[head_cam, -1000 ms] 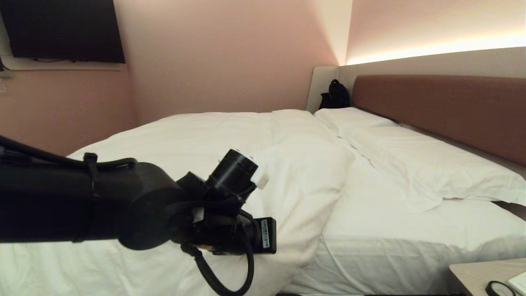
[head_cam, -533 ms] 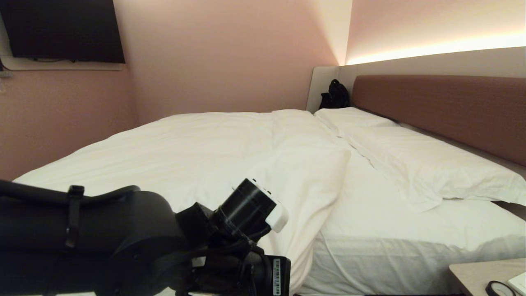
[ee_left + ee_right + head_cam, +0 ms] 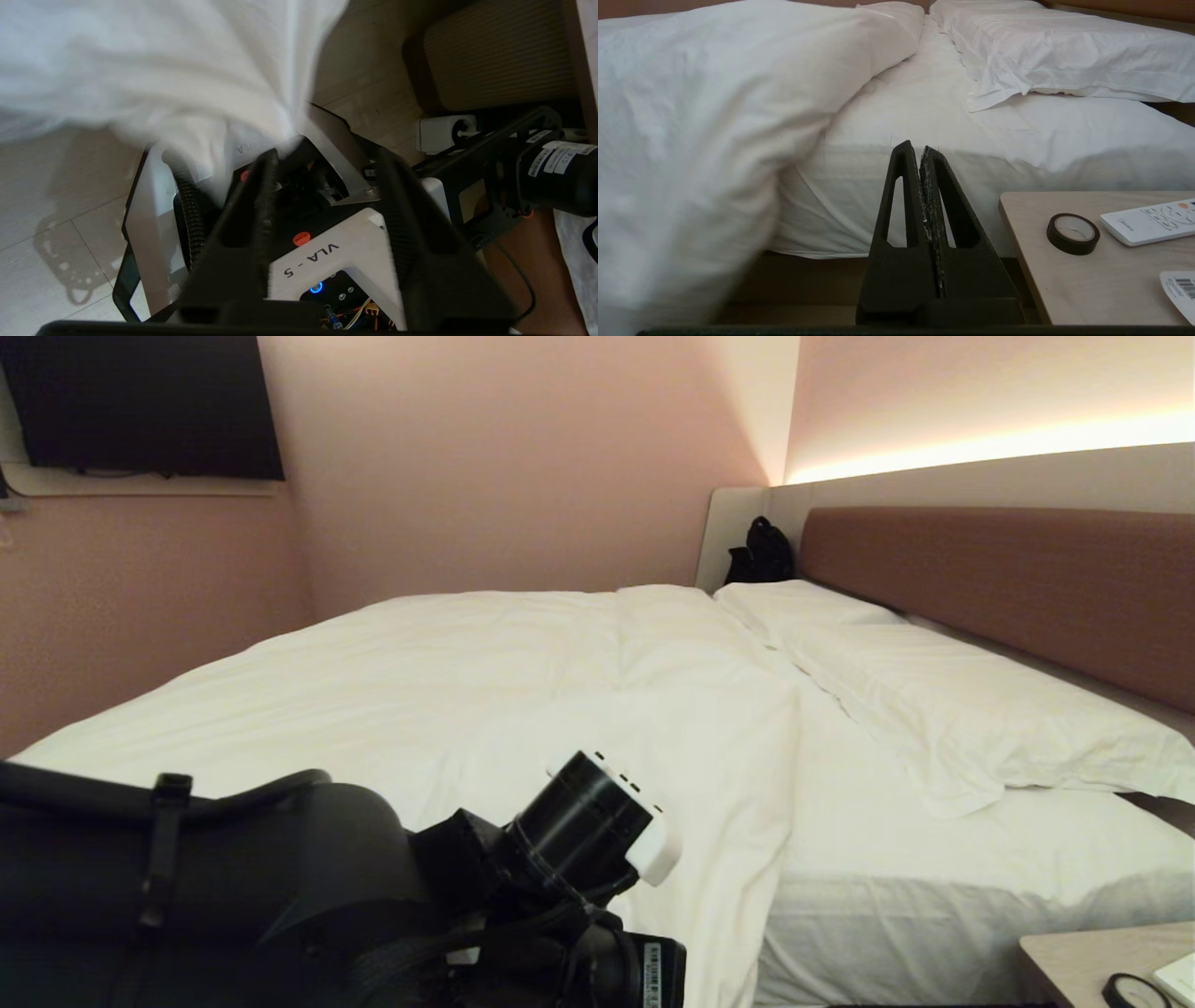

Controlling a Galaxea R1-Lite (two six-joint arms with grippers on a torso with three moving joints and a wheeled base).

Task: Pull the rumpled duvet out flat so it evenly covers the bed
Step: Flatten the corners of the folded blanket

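Two black fingers [image 3: 266, 186] of the left gripper [image 3: 327, 186] stand apart in the left wrist view, with nothing clamped between them; a loose fold of the duvet [image 3: 154, 79] hangs just off one fingertip, brushing it or barely clear, I cannot tell which. The right gripper [image 3: 923, 151] has its jaws pressed together on nothing and is parked low, just off the near side of the bed [image 3: 934, 905], beside a bedside table [image 3: 1064, 280] carrying a roll of tape [image 3: 1073, 233] and a remote [image 3: 1148, 226].

Outward from the left gripper, the duvet [image 3: 523, 691] lies spread over most of the bed away from the headboard [image 3: 1008, 588], its surface fairly smooth with soft creases. Its near corner drapes down over the near side of the bed. The edge facing the headboard stops well short of it, leaving a strip of bare sheet between the duvet and the two pillows [image 3: 971, 709] that lie along the headboard.

My judgement is that most of the work looks done: the bulk is flat and the near side overhangs. What may remain is evening out the edge that faces the headboard, which runs slightly askew, and checking the far side of the bed, which cannot be seen from here.
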